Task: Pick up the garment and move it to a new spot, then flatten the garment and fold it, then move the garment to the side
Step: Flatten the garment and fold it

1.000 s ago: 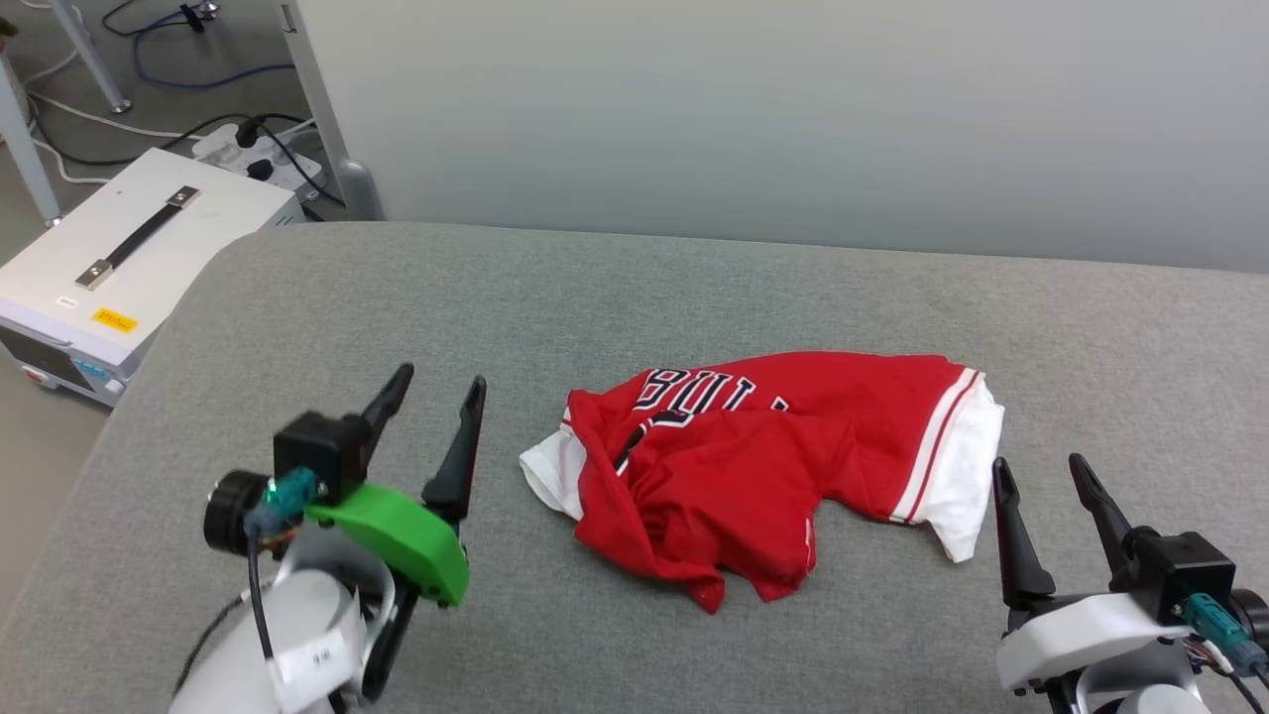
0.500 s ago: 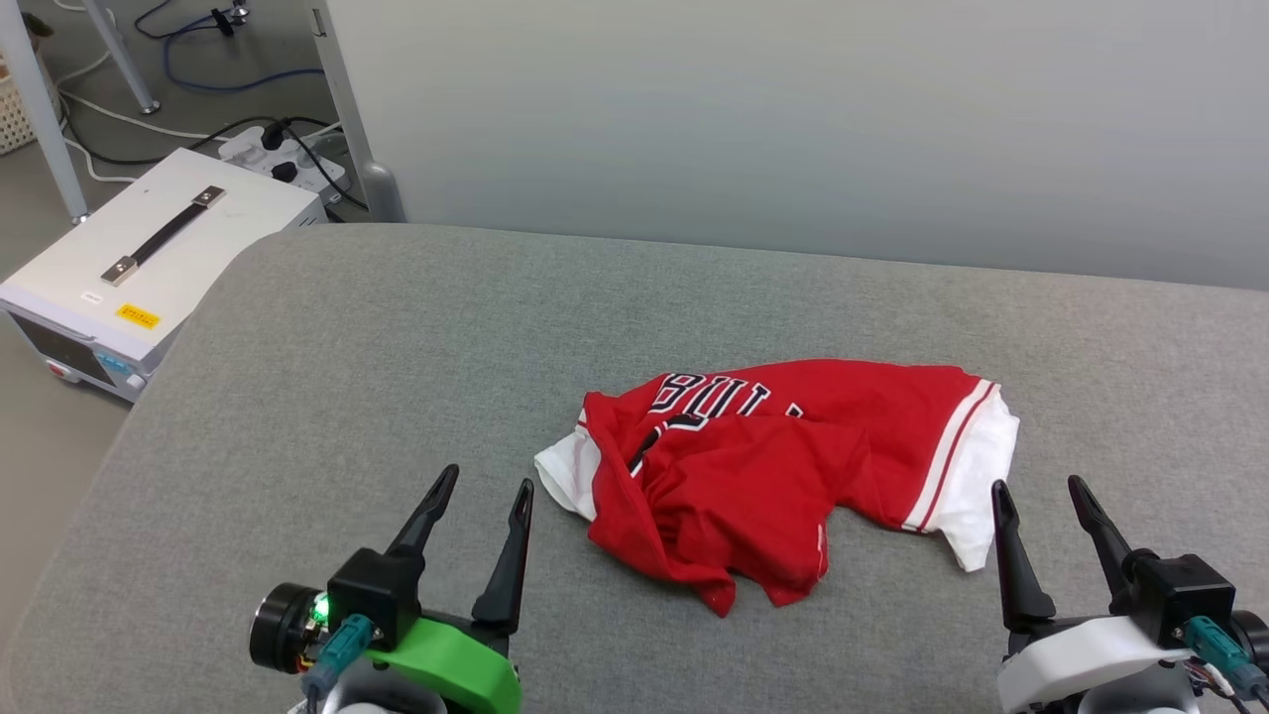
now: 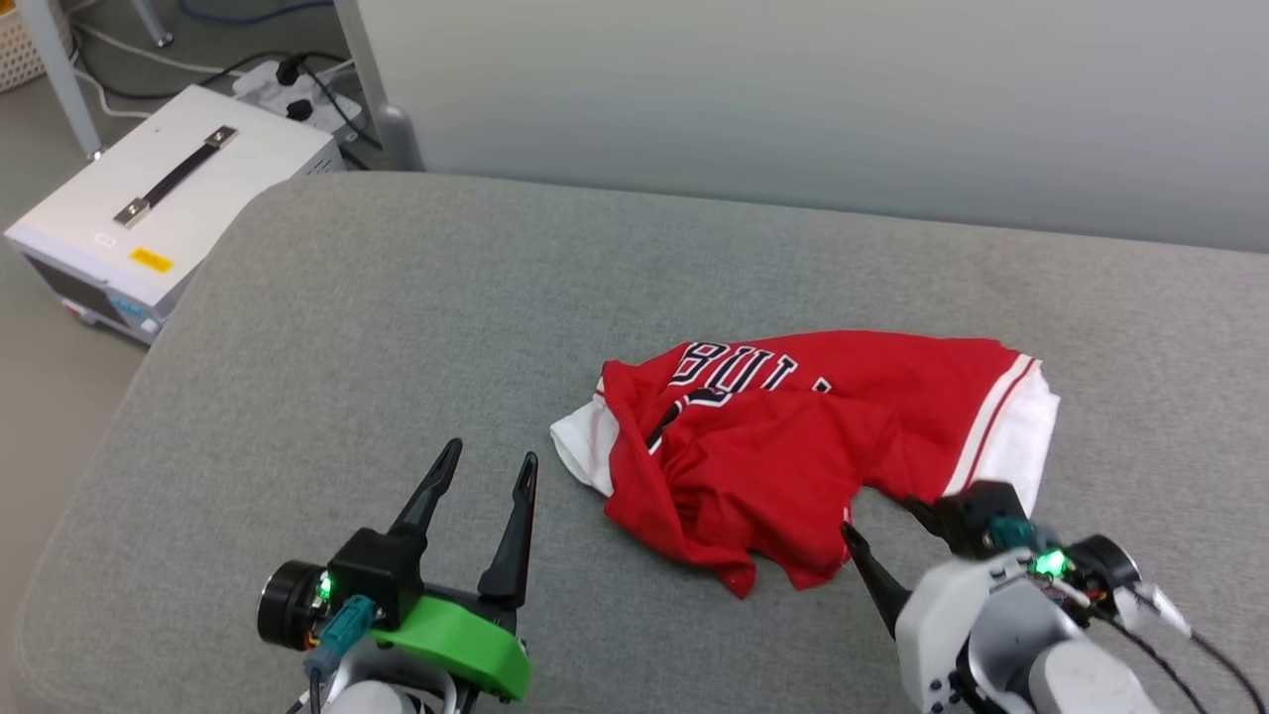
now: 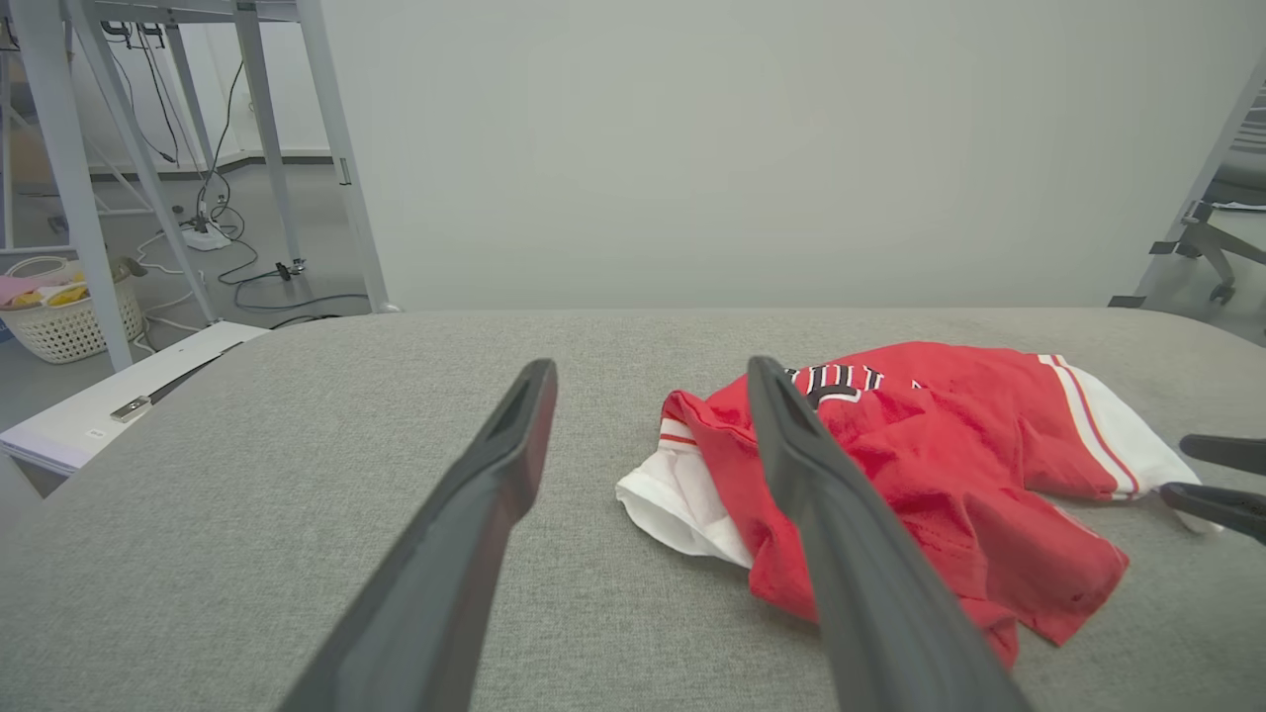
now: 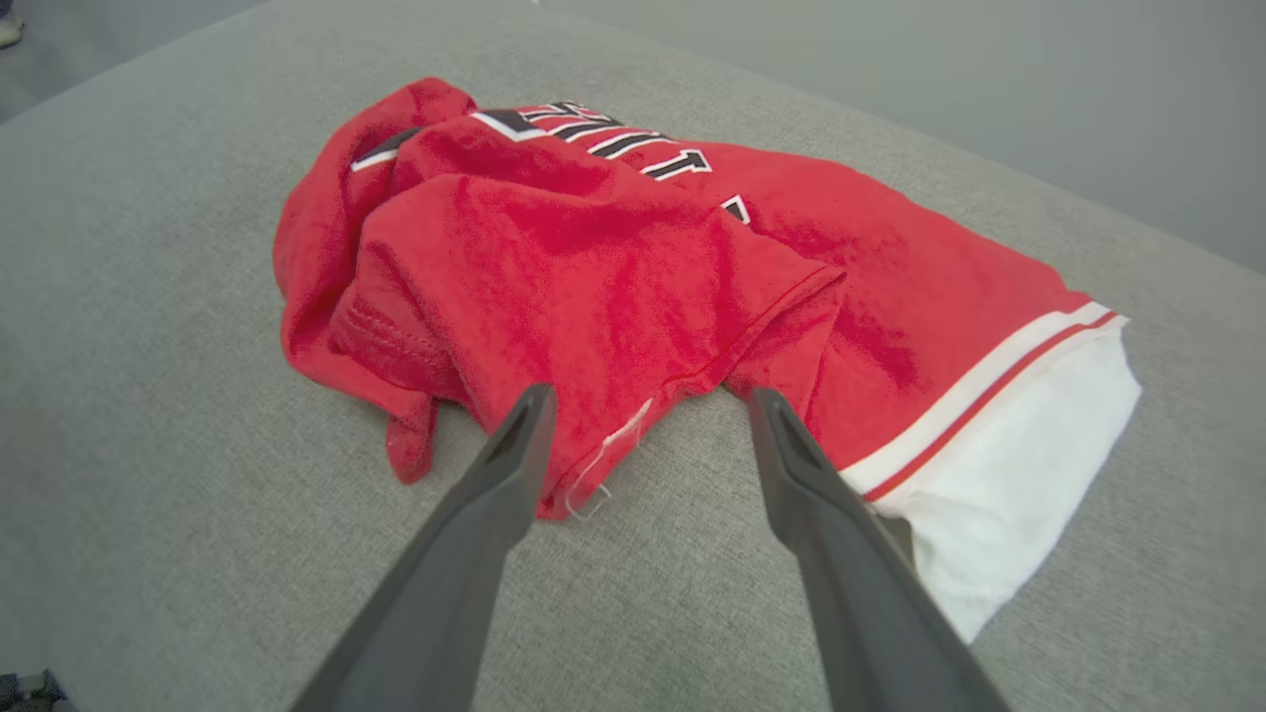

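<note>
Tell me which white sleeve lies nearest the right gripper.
The broadly exposed sleeve at the garment's right end, beside the right gripper; the other sleeve pokes out at the left end.

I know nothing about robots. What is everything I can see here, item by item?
garment: one, red with white sleeves and black lettering, crumpled on the padded surface, right of centre.
padded surface: one, grey, under the garment.
box: one, white with a black handle, on the floor past the surface's far left corner.
power strip: one, white with black plugs, on the floor behind the box.
basket: one, white, on the floor at the far left of the left wrist view.
wall: one, pale grey, behind the surface.
left gripper: one, dark fingers on a green mount, open, over bare surface left of the garment.
right gripper: one, dark fingers on a white mount, open, at the garment's near edge, holding nothing.
</note>
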